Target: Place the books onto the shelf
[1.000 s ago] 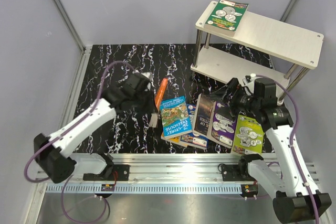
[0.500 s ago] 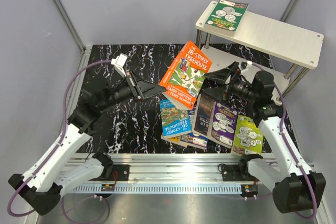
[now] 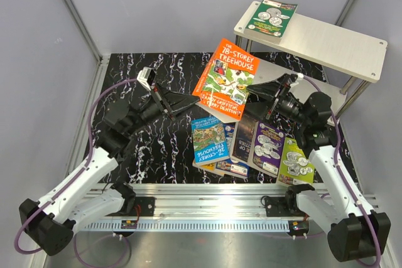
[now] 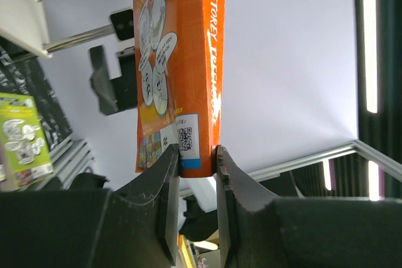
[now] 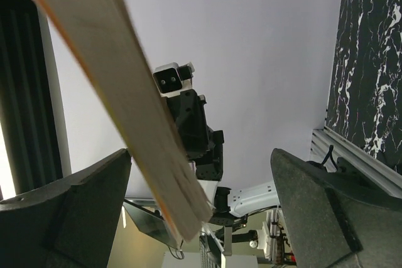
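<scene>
My left gripper (image 3: pixel 193 102) is shut on the lower corner of an orange book (image 3: pixel 227 78), holding it in the air with the cover facing up. In the left wrist view the orange book (image 4: pixel 179 61) stands pinched between both fingers of the left gripper (image 4: pixel 196 155). My right gripper (image 3: pixel 262 95) is open at the book's right edge. In the right wrist view the book's page edge (image 5: pixel 125 105) runs between the spread fingers of the right gripper (image 5: pixel 201 155), nearer the left one. The shelf (image 3: pixel 326 42) stands at the back right with a green book (image 3: pixel 272 20) on its top board.
Several books lie on the black marbled table below: a blue-green one (image 3: pixel 208 140), a dark one (image 3: pixel 245 135), a purple one (image 3: pixel 269 149) and a lime-green one (image 3: pixel 296 161). The shelf's lower board (image 3: pixel 276 76) sits just behind the right gripper. Grey walls close in the sides.
The left arm has raised the orange book off the table and carried it right and back, cover now facing up. The right gripper has risen and turned beside the book's edge, staying open.
</scene>
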`<state>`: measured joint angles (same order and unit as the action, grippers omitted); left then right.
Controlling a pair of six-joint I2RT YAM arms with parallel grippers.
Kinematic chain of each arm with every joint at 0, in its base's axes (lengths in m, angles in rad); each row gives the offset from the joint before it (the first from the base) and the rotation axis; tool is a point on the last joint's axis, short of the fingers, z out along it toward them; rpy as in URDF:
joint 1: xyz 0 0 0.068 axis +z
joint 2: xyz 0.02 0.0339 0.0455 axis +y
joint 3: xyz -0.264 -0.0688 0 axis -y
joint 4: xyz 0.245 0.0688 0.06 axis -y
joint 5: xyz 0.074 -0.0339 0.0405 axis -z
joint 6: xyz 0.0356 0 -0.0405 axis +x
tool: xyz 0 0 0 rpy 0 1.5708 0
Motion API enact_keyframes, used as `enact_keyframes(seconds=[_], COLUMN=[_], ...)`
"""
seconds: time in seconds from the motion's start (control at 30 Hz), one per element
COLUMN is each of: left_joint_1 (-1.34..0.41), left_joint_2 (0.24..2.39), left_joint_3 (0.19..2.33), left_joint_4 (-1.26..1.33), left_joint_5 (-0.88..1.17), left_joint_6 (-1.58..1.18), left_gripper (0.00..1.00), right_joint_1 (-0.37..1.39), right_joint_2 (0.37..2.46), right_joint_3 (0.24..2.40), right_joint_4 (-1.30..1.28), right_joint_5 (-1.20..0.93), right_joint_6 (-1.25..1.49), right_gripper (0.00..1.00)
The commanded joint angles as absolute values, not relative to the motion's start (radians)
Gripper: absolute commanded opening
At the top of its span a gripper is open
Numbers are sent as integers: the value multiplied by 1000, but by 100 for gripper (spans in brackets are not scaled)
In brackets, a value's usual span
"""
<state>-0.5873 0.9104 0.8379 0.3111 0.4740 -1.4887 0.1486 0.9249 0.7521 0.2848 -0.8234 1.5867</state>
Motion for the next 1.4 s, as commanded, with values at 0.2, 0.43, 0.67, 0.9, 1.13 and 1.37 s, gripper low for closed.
enact_keyframes(seconds=[0.2,0.43,0.67,0.9,1.13,1.37], left_joint_1=[-595,-614,-634,-635,-592,-402], left_joint_2=[934,994,1045,1058,1005,754], left_joint_3=[801,792,776,750,781,749], left_joint_4=[722,801,880,885,617,232], left_joint_5=[416,405,397,413,520,592], left_joint_6=[-1652,-1690,-1724,-1735,-1636,-1465], left_gripper=[0,0,0,0,71,99], right_joint_1=[175,206,230,232,229,33], right_joint_2=[900,960,1003,1022,1091,1274], right_joint_3=[730,762,784,847,1105,1404], right_joint_4=[413,506,569,557,306,521], right_joint_5=[-788,-778,-768,-801,-865,-917], right_joint_6=[1647,1677,1693,1671,1470,1747], right_gripper=[100,100,76,0,0,0])
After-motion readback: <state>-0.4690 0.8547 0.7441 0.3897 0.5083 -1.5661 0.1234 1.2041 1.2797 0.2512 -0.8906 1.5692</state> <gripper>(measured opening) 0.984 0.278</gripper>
